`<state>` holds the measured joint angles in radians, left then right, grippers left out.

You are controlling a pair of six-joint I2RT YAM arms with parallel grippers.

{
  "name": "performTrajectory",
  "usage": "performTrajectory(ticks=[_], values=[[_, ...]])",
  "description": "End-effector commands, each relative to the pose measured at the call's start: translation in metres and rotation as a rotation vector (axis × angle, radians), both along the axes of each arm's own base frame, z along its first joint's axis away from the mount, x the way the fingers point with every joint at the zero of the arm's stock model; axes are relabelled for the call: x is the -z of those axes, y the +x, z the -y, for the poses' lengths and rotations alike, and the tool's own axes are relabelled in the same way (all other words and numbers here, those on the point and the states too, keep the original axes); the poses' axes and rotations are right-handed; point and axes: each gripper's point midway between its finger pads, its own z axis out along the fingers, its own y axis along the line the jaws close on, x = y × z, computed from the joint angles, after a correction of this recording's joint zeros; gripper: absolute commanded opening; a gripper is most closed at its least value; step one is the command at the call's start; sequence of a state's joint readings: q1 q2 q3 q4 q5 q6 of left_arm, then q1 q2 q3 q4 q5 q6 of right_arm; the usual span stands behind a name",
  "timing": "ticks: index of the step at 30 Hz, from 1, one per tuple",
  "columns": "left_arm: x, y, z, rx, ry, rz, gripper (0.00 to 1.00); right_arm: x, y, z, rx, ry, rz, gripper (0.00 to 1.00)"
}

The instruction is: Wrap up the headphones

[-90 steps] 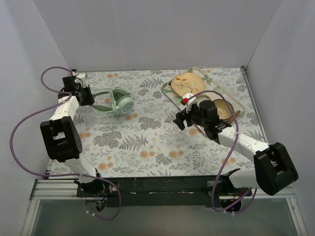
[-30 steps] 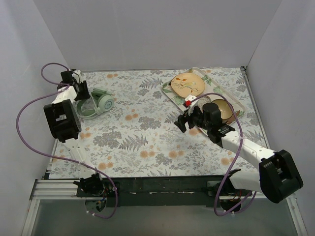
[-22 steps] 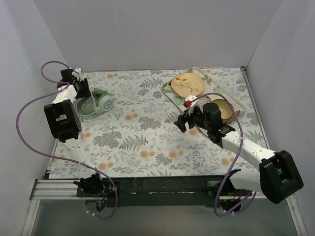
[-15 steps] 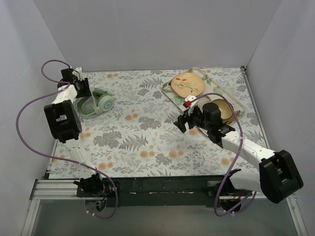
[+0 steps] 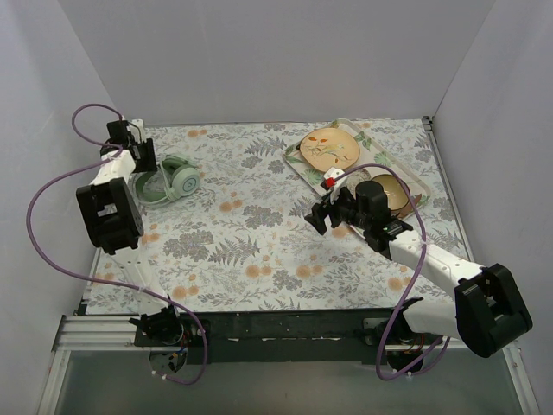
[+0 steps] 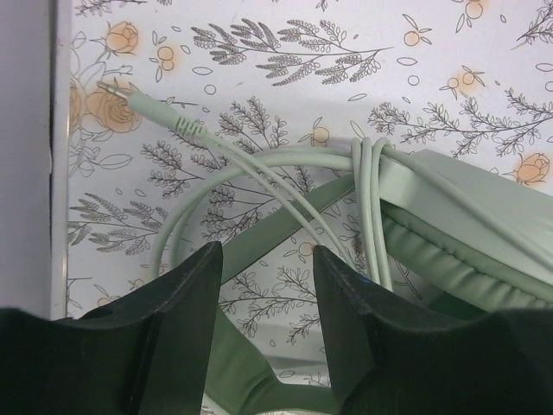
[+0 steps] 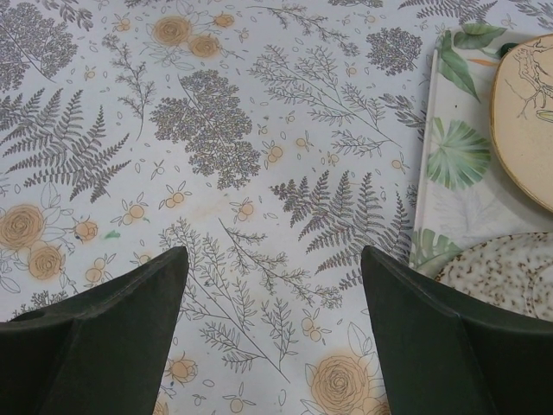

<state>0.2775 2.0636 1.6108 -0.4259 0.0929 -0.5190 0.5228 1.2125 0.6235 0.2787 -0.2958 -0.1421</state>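
Observation:
The mint-green headphones (image 5: 173,181) lie at the far left of the table, close to the left wall. In the left wrist view an ear cup (image 6: 467,233) is at the right, the thin green cable (image 6: 259,162) is looped around it several times, and its plug (image 6: 117,88) lies loose on the cloth. My left gripper (image 5: 143,164) (image 6: 263,252) is open just above the flat green headband (image 6: 268,226), holding nothing. My right gripper (image 5: 313,216) (image 7: 274,251) is wide open and empty above the bare cloth at mid-right.
A leaf-print tray (image 5: 421,186) (image 7: 454,156) at the back right holds a tan plate (image 5: 330,147) (image 7: 527,112) and a speckled bowl (image 5: 390,192) (image 7: 510,268), right beside my right gripper. The left wall (image 6: 26,130) is next to the headphones.
Since three seconds ago the headphones have slid left toward the wall with my left gripper. In the last second my right gripper stayed still; the left one has moved slightly.

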Motion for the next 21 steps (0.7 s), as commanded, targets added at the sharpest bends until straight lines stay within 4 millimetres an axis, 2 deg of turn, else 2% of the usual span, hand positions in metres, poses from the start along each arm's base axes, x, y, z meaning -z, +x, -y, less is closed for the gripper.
performTrajectory(ticks=[1,10,13,14,15,17,19,20,21], values=[[-0.064,0.001,-0.004,-0.001,0.065,0.118,0.46,-0.022,0.002,-0.003,-0.018,0.029,0.047,0.89],[-0.081,-0.004,0.001,0.017,0.06,0.143,0.48,-0.023,0.002,-0.004,-0.016,0.031,0.048,0.89],[-0.082,-0.01,0.007,0.033,0.043,0.137,0.55,-0.026,0.009,0.002,0.039,0.031,0.049,0.9],[-0.09,-0.014,0.01,0.041,0.038,0.148,0.58,-0.026,0.012,0.005,0.066,0.027,0.046,0.9],[-0.09,-0.018,0.018,0.066,0.015,0.144,0.66,-0.027,0.014,0.008,0.099,0.03,0.039,0.91],[-0.096,-0.031,0.034,0.107,-0.008,0.145,0.73,-0.028,0.023,0.02,0.187,0.014,0.04,0.91],[-0.098,-0.044,0.061,0.193,-0.021,0.132,0.85,-0.03,0.03,0.033,0.276,0.011,0.043,0.91],[-0.086,-0.056,0.073,0.224,-0.03,0.1,0.87,-0.03,0.031,0.038,0.308,0.006,0.041,0.93],[-0.102,-0.064,0.094,0.287,-0.015,0.132,0.91,-0.031,0.033,0.045,0.351,-0.001,0.04,0.93]])
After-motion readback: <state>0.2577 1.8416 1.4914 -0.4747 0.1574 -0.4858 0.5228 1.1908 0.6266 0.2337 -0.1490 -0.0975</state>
